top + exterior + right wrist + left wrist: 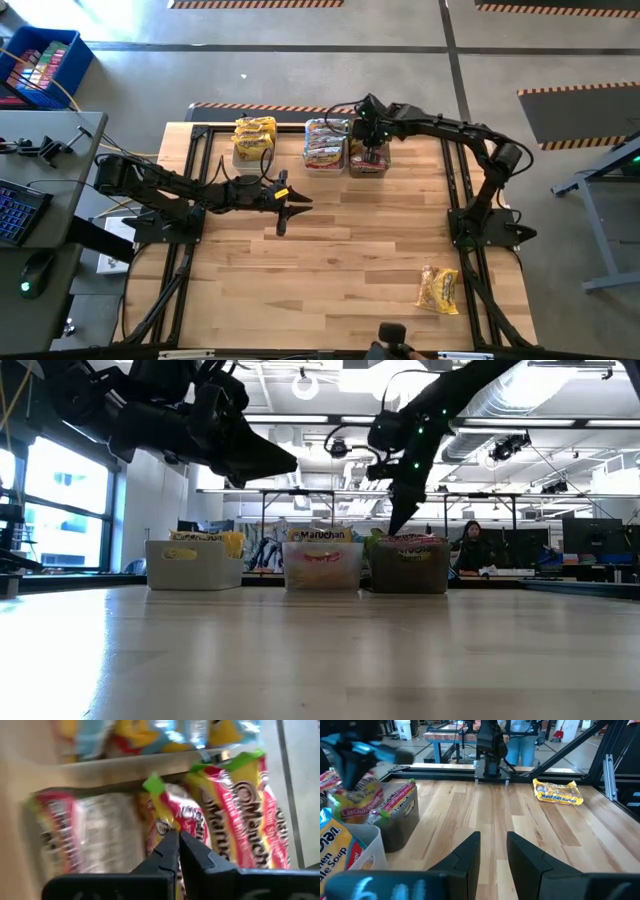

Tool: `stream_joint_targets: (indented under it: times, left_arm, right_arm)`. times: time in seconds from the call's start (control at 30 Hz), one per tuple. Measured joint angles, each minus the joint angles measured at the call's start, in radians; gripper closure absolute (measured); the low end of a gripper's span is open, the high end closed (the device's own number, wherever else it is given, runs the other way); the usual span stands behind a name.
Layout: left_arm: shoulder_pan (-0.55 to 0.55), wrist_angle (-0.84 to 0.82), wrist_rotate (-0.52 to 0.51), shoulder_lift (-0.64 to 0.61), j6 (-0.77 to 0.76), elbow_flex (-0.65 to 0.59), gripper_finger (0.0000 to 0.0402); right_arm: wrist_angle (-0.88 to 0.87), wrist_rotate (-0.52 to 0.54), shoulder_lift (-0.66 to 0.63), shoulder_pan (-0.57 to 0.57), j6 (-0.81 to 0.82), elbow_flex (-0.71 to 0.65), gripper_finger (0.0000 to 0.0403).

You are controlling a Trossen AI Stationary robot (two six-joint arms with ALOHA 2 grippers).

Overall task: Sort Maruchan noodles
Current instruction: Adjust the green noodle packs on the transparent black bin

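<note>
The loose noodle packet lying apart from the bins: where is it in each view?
High view: loose noodle packet near the table's front right corner.
Low view: not in it.
Left wrist view: on bare wood, far side, right of the right arm's base.
Right wrist view: not in it.
Shared landmark: right arm's base.

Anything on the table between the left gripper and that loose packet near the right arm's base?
No. In the high view, only bare wood lies between the left gripper and the loose packet.

Ceiling lamps (305,382) glare above the backlit, silhouetted arms. Noodle packets (240,815) beyond the right gripper (178,840) are blurred.
</note>
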Motion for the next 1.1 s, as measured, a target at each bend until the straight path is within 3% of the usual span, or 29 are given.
stream_joint_targets:
  times: [0.27,0.67,0.9,1.1]
  left_arm:
    - [0.0,0.001,0.0,0.0,0.007,0.0,0.0314]
    - [0.0,-0.005,0.0,0.0,-0.014,0.0,0.0314]
    - [0.0,-0.007,0.0,0.0,-0.011,0.0,0.0314]
    - [0.0,-0.007,0.0,0.0,-0.011,0.0,0.0314]
  right_arm:
    - [-0.195,0.008,-0.082,0.077,0.074,0.002,0.0386]
    - [-0.238,0.027,-0.04,0.118,0.158,0.0,0.0262]
    - [-0.212,0.074,0.005,0.113,0.16,0.0,0.026]
    - [-0.209,0.076,0.036,0.113,0.129,0.0,0.0292]
